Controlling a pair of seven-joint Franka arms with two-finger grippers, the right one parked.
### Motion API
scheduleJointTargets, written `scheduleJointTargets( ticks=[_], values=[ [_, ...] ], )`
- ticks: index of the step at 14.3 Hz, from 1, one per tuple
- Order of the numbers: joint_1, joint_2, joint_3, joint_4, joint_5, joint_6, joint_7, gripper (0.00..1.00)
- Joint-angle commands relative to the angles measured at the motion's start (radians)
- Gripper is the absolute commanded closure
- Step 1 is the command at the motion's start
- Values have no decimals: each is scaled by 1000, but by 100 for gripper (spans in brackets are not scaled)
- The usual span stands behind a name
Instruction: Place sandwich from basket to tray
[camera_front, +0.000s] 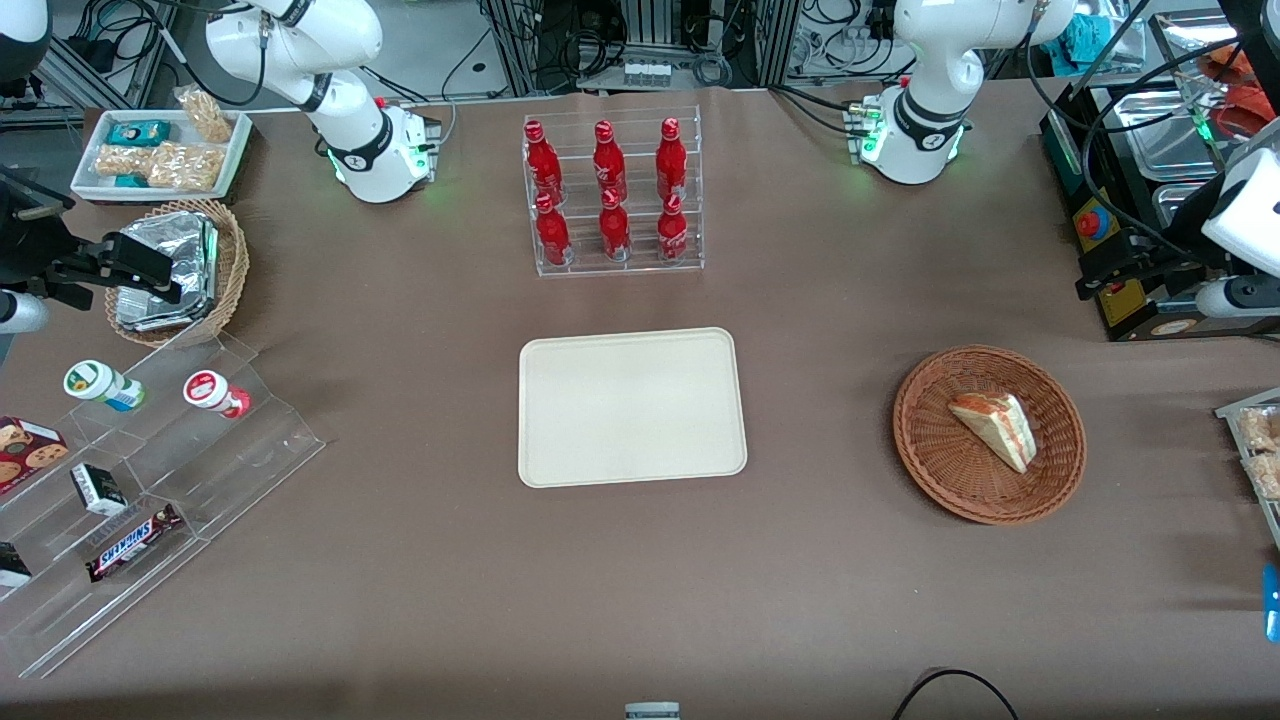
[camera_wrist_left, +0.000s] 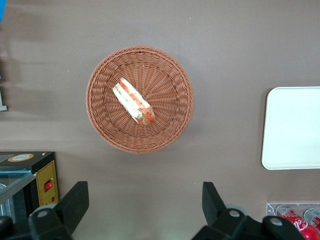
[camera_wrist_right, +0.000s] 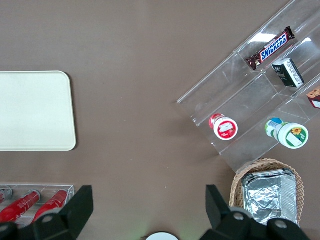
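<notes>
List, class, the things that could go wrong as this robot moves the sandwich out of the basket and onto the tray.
1. The sandwich lies tilted in the basket, so the open claw, high above the table, might squash it or grip badly.
2. The light basket could lift or slide along with it.
3. The tray lies well off toward the parked arm, so a loose grip may drop the sandwich on the way.

Front cam high, angled down over whole table; both wrist cams look straight down, sharing the tray (camera_front: 632, 407).
</notes>
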Motion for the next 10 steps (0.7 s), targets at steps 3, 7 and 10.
scheduleJointTargets(
  ticks=[3,7,10],
  values=[
    [-7,8,5,17,9,-9,-7,0],
    [-7,8,5,14,10,-11,-7,0],
    [-7,10,5,9,12,-12,-7,0]
  ],
)
